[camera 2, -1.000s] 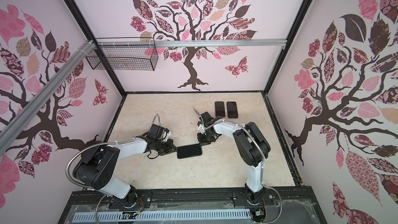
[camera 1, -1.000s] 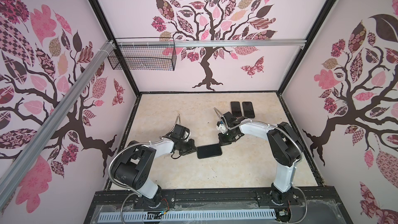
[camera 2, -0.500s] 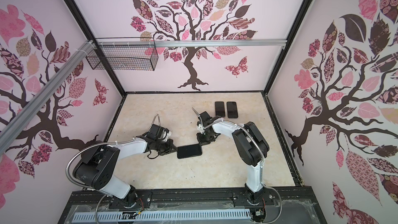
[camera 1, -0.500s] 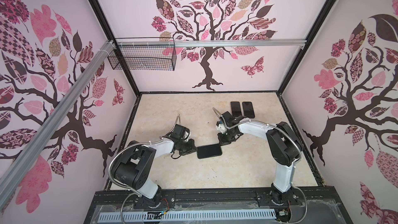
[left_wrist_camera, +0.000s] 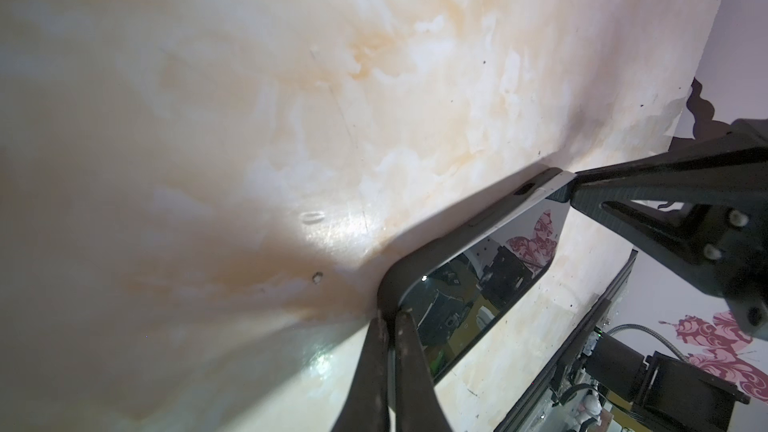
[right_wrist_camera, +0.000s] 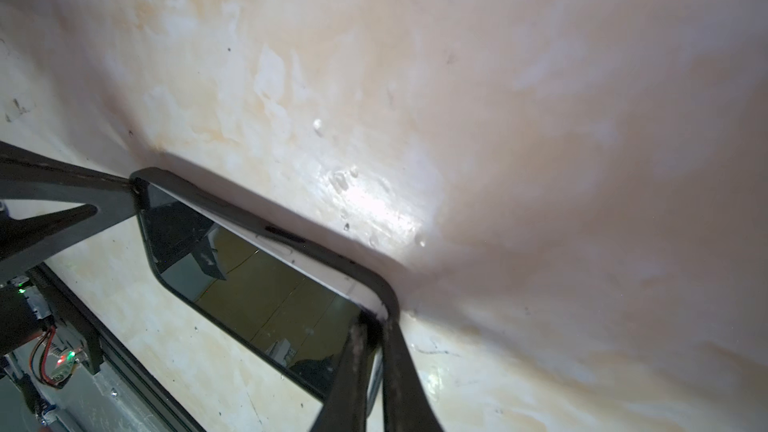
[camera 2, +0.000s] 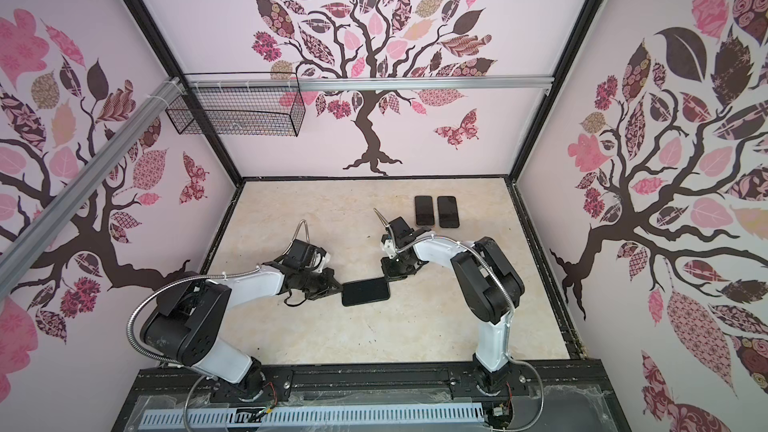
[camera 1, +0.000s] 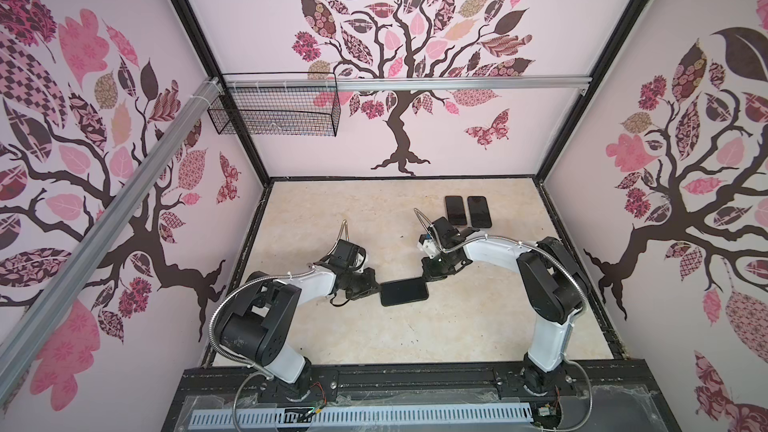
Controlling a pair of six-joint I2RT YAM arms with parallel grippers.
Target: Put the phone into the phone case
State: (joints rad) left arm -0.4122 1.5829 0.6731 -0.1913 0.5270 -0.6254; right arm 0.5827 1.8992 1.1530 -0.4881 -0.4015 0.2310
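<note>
Phone (right_wrist_camera: 257, 284) one, case (right_wrist_camera: 232, 206) one, far dark slabs (camera 1: 455, 210) two, side by side.

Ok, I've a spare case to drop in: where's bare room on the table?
Widest: the near strip of table between the phone and the front rail. Also the far left, between the back wall and the left arm. Crowded: the middle, where left pincer and right pincer pinch the phone case corners, and far right by two spare phones.
</note>
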